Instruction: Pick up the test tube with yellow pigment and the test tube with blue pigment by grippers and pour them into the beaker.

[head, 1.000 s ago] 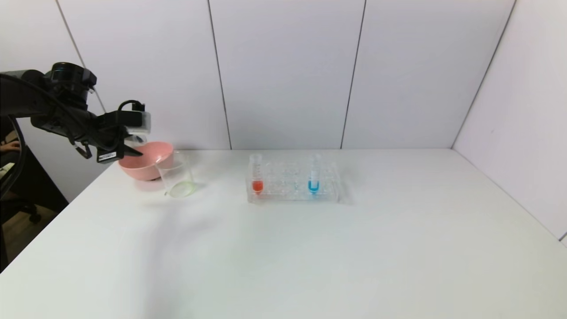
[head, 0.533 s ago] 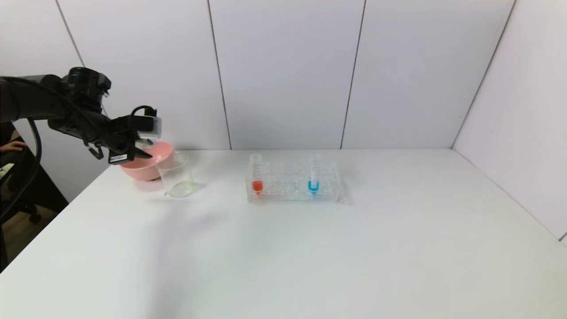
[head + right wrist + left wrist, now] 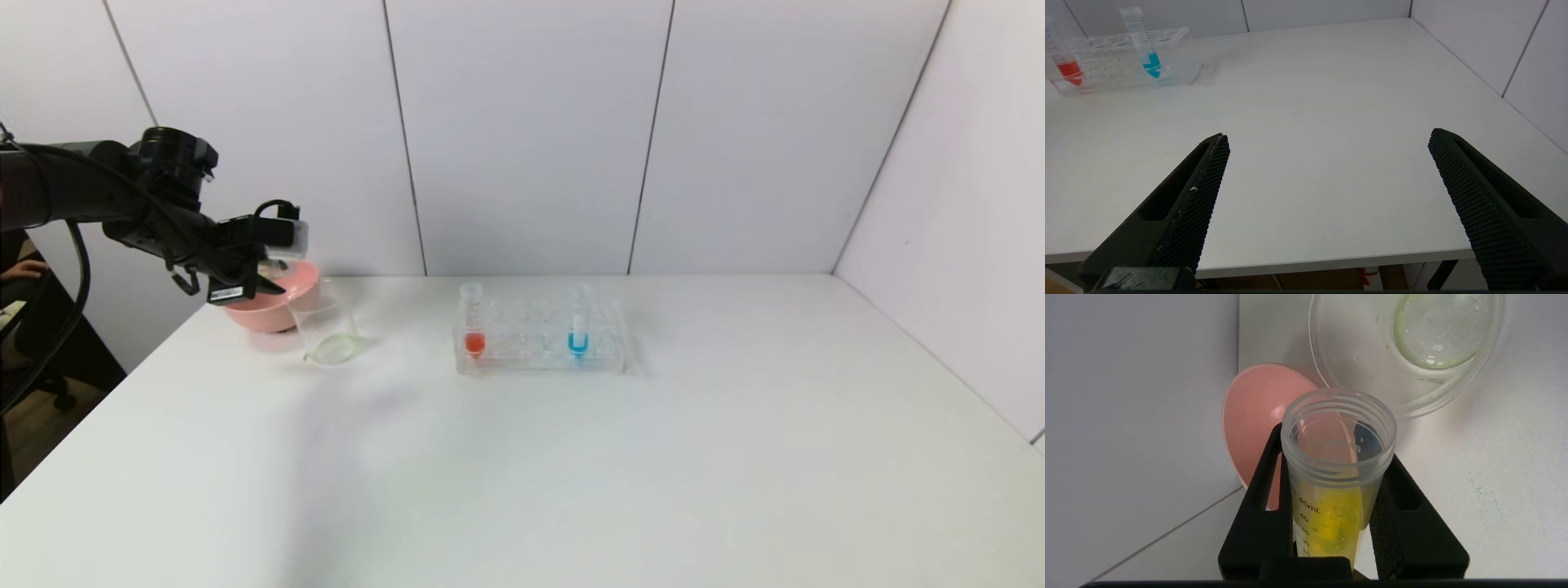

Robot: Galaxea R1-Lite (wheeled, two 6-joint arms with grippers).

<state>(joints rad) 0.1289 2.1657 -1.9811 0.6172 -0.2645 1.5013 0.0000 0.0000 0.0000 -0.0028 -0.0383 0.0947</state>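
My left gripper [image 3: 263, 282] hangs over the pink bowl, just left of the beaker [image 3: 326, 328]. It is shut on the test tube with yellow pigment [image 3: 1337, 477], which lies tilted between the jaws, yellow liquid along its lower side. The tube's open mouth points toward the beaker [image 3: 1404, 347], which holds a thin greenish-yellow film at its bottom. The test tube with blue pigment [image 3: 578, 325] stands upright in the clear rack [image 3: 539, 359] and shows in the right wrist view too [image 3: 1146, 45]. My right gripper [image 3: 1327, 139] stands open and empty over the table's front edge.
A pink bowl [image 3: 265, 306] sits against the back wall, touching the beaker's left side. A red-liquid tube [image 3: 472, 322] stands at the rack's left end. The wall lies close behind the bowl, and the table's left edge is near the left arm.
My left gripper has moved slightly to the right and down with the yellow tube, still over the bowl, nearer the beaker. Rack, tubes and beaker have not moved.
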